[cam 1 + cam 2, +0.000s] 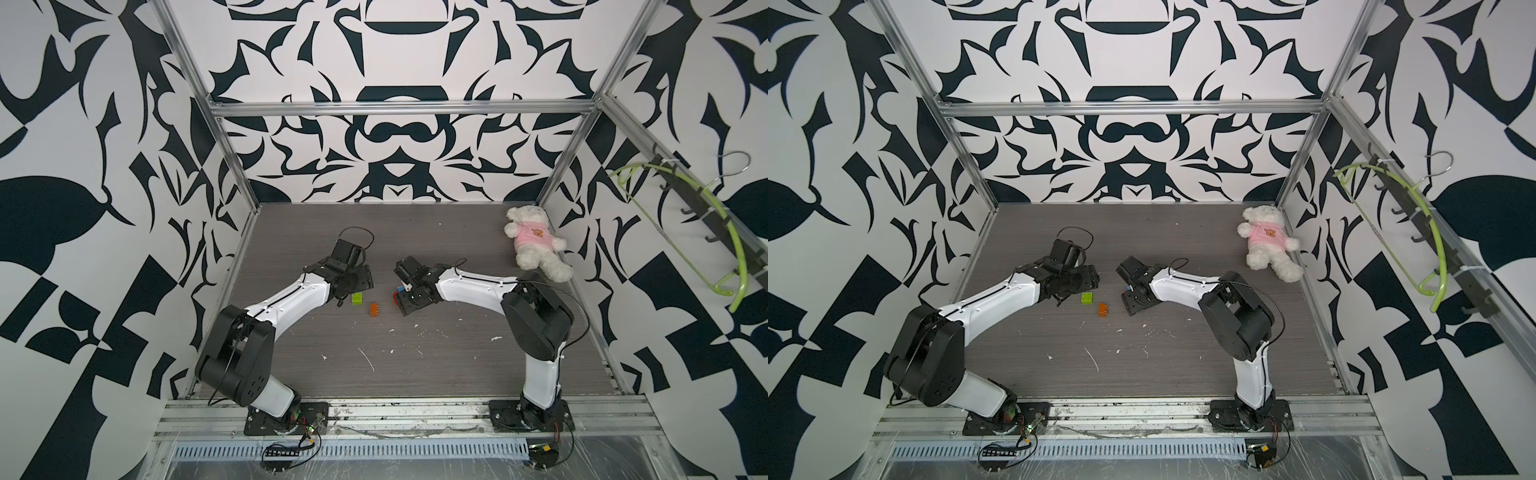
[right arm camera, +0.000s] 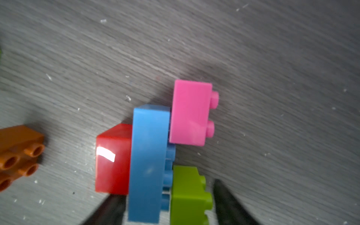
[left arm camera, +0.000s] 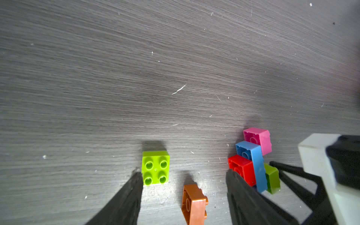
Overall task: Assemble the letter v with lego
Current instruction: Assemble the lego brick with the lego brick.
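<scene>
R gripper (image 2: pixel 166 189) is seen spread round the cluster (image 2: pixel 150 155), nothing pinched; L gripper (image 3: pixel 183 172) spread too, empty. Cluster is laid on its side on table (image 1: pixel 415 365) btwn the grippers. It's judged light, stiff, slick; best taken across flat walls, not studs. Long blue w/ red, pink, green stuck on, stepped. Loose lime brick (image 3: pixel 155 167) & orange brick (image 3: pixel 194 204) are seen just beside.

- Between the jaws of the left gripper (image 3: pixel 184 174): the tipped brick (image 3: pixel 193 204), lying on its side on the table (image 3: pixel 175 78).
- Just inside one jaw's tip: the studs-up brick (image 3: pixel 155 168) (contact unclear).
- Outside the other jaw: the joined cluster (image 3: pixel 258 167), also on its side.
- The jaws of the right gripper (image 2: pixel 166 189) flank that cluster's near end.
</scene>
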Controlling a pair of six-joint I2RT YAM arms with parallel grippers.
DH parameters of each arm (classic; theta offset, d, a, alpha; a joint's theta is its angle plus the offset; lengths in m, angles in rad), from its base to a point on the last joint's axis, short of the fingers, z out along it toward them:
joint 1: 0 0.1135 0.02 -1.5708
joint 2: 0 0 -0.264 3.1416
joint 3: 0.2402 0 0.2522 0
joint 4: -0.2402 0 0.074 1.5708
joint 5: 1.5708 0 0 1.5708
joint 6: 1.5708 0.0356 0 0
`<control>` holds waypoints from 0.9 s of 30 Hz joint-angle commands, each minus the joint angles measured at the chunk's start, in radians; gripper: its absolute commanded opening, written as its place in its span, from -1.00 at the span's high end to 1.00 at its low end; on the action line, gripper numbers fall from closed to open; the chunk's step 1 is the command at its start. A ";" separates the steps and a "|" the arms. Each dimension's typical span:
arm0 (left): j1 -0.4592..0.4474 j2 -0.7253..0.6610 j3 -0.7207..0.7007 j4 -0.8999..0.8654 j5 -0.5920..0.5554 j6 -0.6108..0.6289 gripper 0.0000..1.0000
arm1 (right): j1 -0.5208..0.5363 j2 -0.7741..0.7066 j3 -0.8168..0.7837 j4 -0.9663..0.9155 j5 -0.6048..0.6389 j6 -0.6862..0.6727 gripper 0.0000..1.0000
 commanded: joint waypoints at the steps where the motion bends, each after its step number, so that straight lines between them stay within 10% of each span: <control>1: 0.008 -0.007 -0.018 -0.013 0.005 0.014 -0.44 | 0.003 -0.005 0.034 -0.031 -0.005 0.014 -1.00; 27: 0.013 -0.008 -0.024 -0.009 0.011 0.015 -0.44 | 0.003 0.002 0.045 -0.025 0.031 0.014 -0.29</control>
